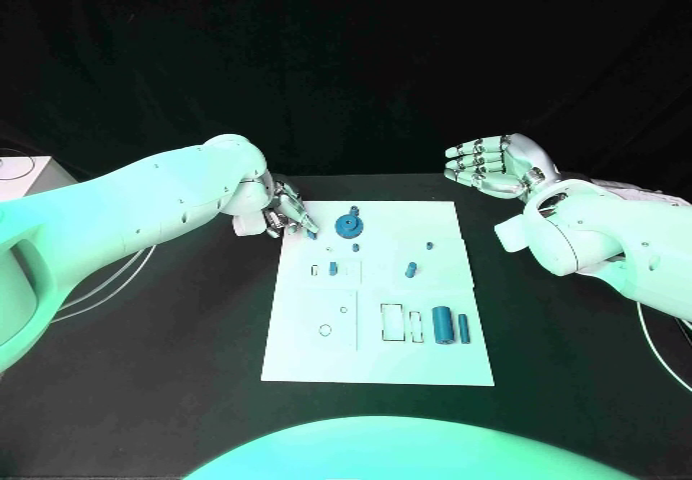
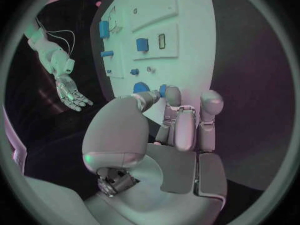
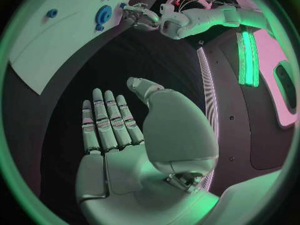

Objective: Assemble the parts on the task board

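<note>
White task board (image 1: 378, 360) lies mid-counter, blue parts (image 1: 444, 326) on it. Left hand (image 1: 281, 212) at its upper-left corner pinches a small blue part (image 1: 310, 234); right hand (image 1: 493, 163), upper right, spread and holding nothing.

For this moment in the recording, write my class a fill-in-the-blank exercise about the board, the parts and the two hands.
1. The task board is the colour ____.
2. The round blue gear lies near the board's ____ edge, as seen from the robot.
3. The right hand holds nothing; its fingers are ____.
4. The hand whose fingertips reach the board's far corner is the ____ hand.

Missing words: white; far; apart; left
</note>
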`<move>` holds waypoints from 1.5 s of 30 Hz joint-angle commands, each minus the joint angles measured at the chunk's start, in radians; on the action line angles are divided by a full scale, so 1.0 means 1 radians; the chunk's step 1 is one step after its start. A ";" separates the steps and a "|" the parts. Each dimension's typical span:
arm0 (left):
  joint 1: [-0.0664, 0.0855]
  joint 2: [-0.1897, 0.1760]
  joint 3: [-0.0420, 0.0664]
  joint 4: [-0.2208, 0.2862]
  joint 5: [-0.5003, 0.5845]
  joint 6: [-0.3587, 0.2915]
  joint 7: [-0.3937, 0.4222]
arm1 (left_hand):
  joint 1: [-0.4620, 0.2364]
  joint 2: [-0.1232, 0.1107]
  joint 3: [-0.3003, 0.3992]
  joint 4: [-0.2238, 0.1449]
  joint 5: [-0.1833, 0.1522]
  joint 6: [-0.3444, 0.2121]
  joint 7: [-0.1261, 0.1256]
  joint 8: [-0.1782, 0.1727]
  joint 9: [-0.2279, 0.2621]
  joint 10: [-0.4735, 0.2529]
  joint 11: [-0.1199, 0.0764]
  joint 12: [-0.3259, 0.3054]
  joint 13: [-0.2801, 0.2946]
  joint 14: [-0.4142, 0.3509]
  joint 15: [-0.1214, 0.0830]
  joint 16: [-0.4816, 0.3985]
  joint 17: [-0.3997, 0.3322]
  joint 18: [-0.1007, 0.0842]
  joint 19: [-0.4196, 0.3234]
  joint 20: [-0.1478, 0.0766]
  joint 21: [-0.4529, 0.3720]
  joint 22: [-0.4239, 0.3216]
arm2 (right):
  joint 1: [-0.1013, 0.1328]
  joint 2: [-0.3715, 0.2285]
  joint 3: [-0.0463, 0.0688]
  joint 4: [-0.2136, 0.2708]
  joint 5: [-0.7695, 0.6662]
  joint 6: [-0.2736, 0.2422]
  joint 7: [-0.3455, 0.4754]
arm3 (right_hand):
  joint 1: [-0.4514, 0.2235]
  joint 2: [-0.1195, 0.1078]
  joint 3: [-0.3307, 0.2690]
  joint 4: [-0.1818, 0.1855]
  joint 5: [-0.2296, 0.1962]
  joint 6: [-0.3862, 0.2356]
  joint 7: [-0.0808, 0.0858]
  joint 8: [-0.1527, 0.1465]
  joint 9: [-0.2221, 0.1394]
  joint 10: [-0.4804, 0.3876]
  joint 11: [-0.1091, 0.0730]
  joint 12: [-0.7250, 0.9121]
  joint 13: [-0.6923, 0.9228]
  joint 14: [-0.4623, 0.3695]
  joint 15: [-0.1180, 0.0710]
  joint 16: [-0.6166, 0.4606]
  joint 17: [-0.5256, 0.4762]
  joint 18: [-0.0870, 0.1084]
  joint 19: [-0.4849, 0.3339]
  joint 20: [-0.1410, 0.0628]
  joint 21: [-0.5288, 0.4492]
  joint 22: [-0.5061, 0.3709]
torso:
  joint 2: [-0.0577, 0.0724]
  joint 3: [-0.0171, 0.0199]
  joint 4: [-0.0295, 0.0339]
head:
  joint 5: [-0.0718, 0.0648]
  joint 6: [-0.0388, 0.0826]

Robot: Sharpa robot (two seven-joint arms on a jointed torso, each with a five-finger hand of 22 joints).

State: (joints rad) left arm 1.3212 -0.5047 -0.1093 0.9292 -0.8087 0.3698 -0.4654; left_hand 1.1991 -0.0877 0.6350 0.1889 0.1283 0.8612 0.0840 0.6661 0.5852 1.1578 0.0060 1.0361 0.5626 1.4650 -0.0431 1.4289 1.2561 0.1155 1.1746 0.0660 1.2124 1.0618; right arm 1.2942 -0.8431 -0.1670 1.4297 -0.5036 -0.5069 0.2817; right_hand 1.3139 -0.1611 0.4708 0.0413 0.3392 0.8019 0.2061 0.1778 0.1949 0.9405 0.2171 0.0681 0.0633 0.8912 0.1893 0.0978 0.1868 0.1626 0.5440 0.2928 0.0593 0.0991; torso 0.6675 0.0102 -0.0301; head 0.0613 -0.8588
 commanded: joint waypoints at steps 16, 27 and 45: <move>-0.002 -0.138 -0.002 0.266 -0.010 -0.164 -0.016 | -0.110 -0.052 0.282 -0.242 0.115 0.035 -0.021 0.058 0.026 0.087 -0.019 0.068 0.089 0.060 -0.024 0.069 0.136 -0.010 0.069 -0.019 0.077 0.091 | -0.005 -0.012 0.000 0.001 0.002 0.009 0.015 | -0.008 0.002 0.008 -0.002 0.007 0.004 0.071 -0.005 -0.002 -0.004 0.007 -0.004 -0.001 -0.004 0.008 -0.003 -0.004 -0.006 -0.012 0.000 -0.007 -0.004 | -0.001 -0.0005 -0.0007 | 0.000 0.001; -0.012 -0.216 -0.019 0.403 -0.089 -0.282 -0.020 | -0.134 -0.063 0.296 -0.263 0.171 0.059 -0.030 0.063 0.016 0.125 -0.028 0.084 0.124 0.068 -0.031 0.079 0.159 -0.018 0.100 -0.026 0.105 0.128 | -0.010 -0.017 0.000 0.000 0.003 0.011 0.015 | -0.008 0.002 0.009 -0.002 0.008 0.005 0.071 -0.005 -0.002 -0.004 0.007 -0.004 0.000 -0.004 0.008 -0.003 -0.004 -0.006 -0.013 -0.001 -0.007 -0.004 | -0.001 -0.0005 0.0023 | 0.004 -0.001; -0.051 -0.279 -0.034 0.517 -0.143 -0.321 -0.026 | -0.142 -0.068 0.300 -0.272 0.191 0.069 -0.033 0.062 0.011 0.144 -0.031 0.098 0.153 0.071 -0.034 0.084 0.169 -0.021 0.109 -0.028 0.115 0.140 | -0.017 -0.017 -0.001 -0.006 0.003 0.020 0.012 | -0.008 0.002 0.010 -0.002 0.013 0.007 0.070 -0.006 -0.002 -0.003 0.007 -0.003 0.000 -0.003 0.008 -0.002 -0.005 -0.006 -0.018 -0.001 -0.007 -0.006 | 0.001 0.0002 0.0007 | 0.017 -0.008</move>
State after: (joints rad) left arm 1.2731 -0.7832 -0.1433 1.4392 -0.9218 0.0602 -0.4925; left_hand 1.0546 -0.1663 0.7684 0.0881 0.3131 0.9097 0.0675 0.7252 0.5957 1.2959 -0.0232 1.1299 0.7143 1.4650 -0.0677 1.5062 1.3079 0.1154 1.2760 0.0395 1.3237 1.2011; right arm 1.2775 -0.8598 -0.1680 1.4250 -0.5028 -0.4980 0.2838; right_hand 1.3139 -0.1611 0.4735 0.0385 0.3485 0.8019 0.2060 0.1778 0.1941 0.9369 0.2206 0.0681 0.0633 0.8877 0.1929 0.0977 0.1834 0.1625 0.5318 0.2911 0.0560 0.0947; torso 0.6680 0.0103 -0.0287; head 0.0768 -0.8655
